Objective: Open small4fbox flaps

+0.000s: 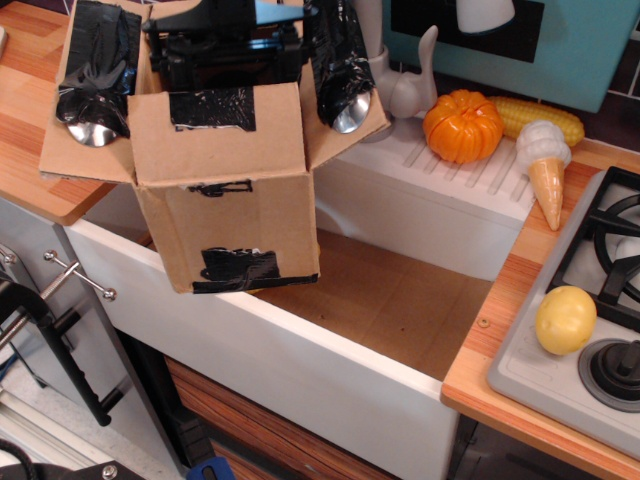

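Observation:
The small4fbox (230, 225) is a tall brown cardboard box with black tape patches. It stands in the left end of the sink (330, 375). Its left flap (95, 90) and right flap (342, 70) are spread outward, each with a black tape strip and a silver disc. The front flap (215, 135) stands nearly upright with black tape on it. My black gripper (225, 55) sits in the box opening behind the front flap. Its fingertips are hidden, so I cannot tell whether it is open or shut. The back flap is hidden behind the gripper.
A toy pumpkin (463, 125), corn cob (540, 115) and ice cream cone (545, 165) lie on the drainboard at the right. A yellow lemon (565, 318) sits on the stove (530, 350). A grey faucet (405, 85) stands behind the box. A wooden counter (30, 120) lies at the left.

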Action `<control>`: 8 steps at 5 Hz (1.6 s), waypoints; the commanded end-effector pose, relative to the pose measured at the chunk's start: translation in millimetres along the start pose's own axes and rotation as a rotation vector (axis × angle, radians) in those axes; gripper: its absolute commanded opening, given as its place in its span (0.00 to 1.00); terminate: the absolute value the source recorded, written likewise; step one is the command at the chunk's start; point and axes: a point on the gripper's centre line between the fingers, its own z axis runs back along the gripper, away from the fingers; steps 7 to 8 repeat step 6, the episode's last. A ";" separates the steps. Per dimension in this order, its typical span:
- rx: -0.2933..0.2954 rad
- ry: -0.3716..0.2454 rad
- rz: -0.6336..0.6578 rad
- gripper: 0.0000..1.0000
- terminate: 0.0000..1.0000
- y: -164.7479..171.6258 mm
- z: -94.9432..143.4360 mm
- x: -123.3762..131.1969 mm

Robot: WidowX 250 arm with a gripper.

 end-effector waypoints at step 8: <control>-0.061 -0.144 0.061 1.00 1.00 24.5 1.5 -62.0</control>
